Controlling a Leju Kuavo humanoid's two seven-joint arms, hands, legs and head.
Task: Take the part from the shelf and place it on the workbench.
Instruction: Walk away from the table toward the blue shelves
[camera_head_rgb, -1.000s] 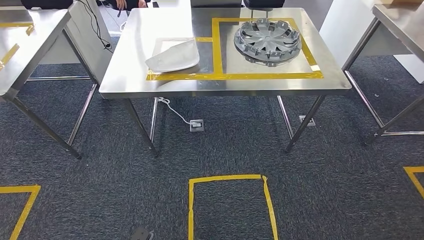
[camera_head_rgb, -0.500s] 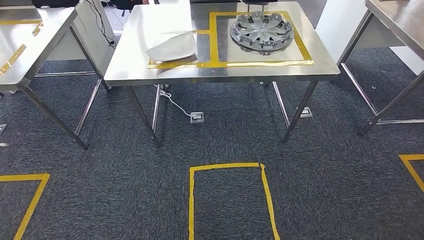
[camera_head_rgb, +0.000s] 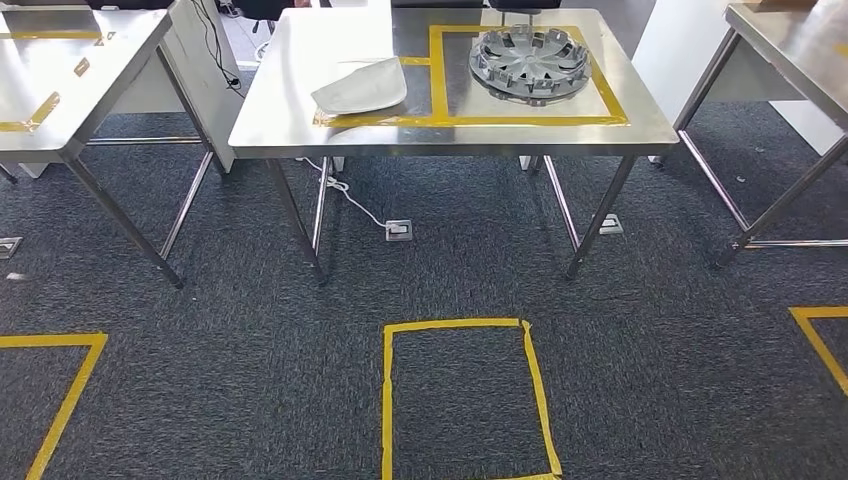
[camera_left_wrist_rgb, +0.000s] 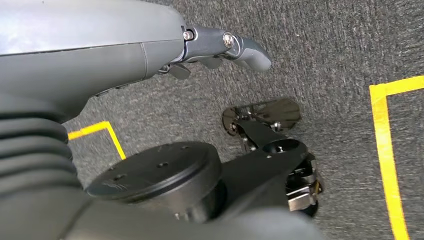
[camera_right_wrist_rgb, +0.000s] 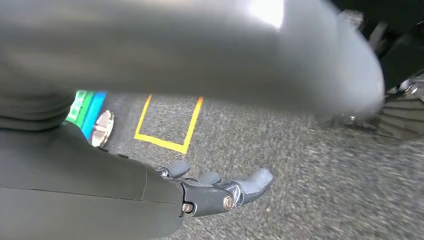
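From the head view, a steel table (camera_head_rgb: 300, 125) stands ahead on dark grey carpet (camera_head_rgb: 450, 270), its top marked with yellow tape (camera_head_rgb: 437, 70) that frames a square on the right half. Inside that square lies a grey wheel cover (camera_head_rgb: 530, 62), flat, with its ribbed spokes facing up. Just outside the square, to the left of the tape, lies a pale curved panel (camera_head_rgb: 362, 86), its near edge touching the front strip of tape; the two parts are near each other but apart. A white cable (camera_head_rgb: 350, 205) hangs below the table and runs to a small floor socket (camera_head_rgb: 399, 231) between the table legs. A second steel table (camera_head_rgb: 60, 70) stands to the left and a third (camera_head_rgb: 790, 50) to the right, each separated from the middle one by a gap. On the carpet nearer the robot, yellow tape outlines a floor square (camera_head_rgb: 385, 400), with parts of other taped outlines at the far left and far right. The left hand (camera_left_wrist_rgb: 220, 47) hangs over the carpet in the left wrist view, fingers loosely extended and holding nothing. The right hand (camera_right_wrist_rgb: 215, 187) in the right wrist view likewise hangs above the carpet, its fingers (camera_right_wrist_rgb: 257, 180) stretched out and apart, empty, with a taped yellow outline (camera_right_wrist_rgb: 167, 125) on the floor beyond it.
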